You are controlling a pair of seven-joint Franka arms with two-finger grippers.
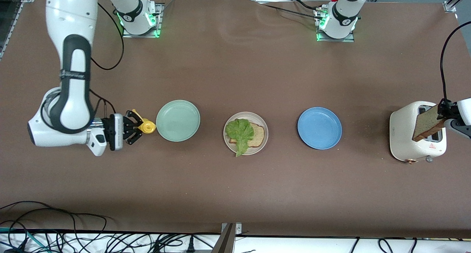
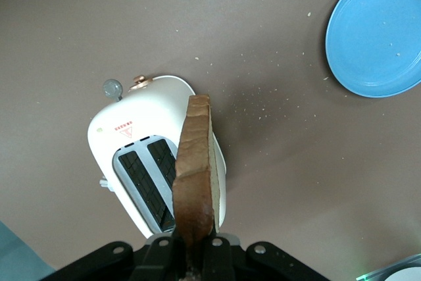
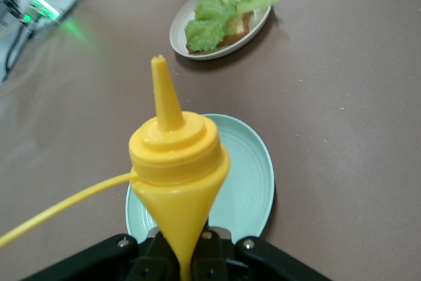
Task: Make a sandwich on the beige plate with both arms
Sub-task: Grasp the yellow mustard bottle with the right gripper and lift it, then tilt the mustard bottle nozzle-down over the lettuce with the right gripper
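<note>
My left gripper [image 2: 192, 264] is clamped on a bread slice [image 1: 427, 125], held over the white toaster [image 1: 406, 135] at the left arm's end of the table. My right gripper [image 1: 136, 127] is closed on a yellow squeeze bottle [image 3: 176, 169], just beside the mint-green plate [image 1: 178, 120]; whether the bottle rests on the table I can't quite tell. The beige plate [image 1: 262, 126], between the green and the blue plate [image 1: 319, 127], holds one bread slice under a lettuce leaf [image 1: 240, 132].

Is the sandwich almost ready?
Halfway. Bottom bread and lettuce already lie on the beige plate. The left gripper holds the top slice above the toaster; the right gripper grips a yellow bottle. The top slice still needs placing.
</note>
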